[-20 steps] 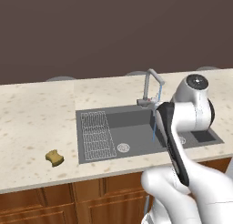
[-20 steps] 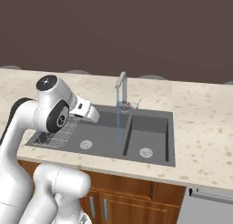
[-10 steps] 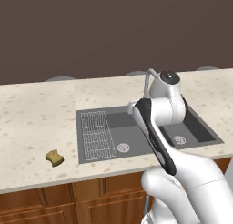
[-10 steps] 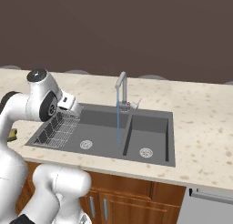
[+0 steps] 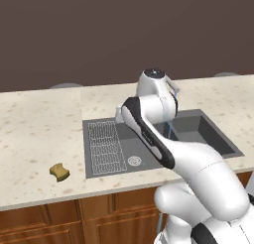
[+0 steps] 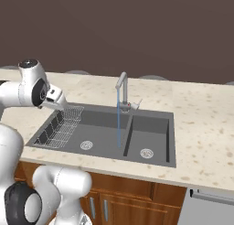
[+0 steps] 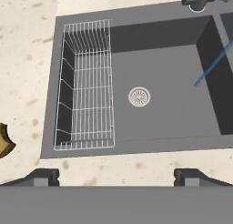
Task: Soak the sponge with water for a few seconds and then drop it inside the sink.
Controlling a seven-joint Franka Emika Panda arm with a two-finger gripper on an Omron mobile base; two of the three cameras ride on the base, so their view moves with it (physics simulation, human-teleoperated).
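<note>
sponge on counter left of sink, water falling into sink

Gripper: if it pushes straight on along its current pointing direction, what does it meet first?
Probably the sink: the open gripper looks down into the left basin, around the drain beside the wire rack. Nothing shows in between; depth is unclear.

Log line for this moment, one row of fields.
gripper: open, empty, above sink's front rim | mustard-yellow sponge: on counter left of dark grey sink | pale-blue water stream: running

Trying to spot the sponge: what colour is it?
Mustard yellow; the sponge shows best in the left base view, on the counter.
</note>
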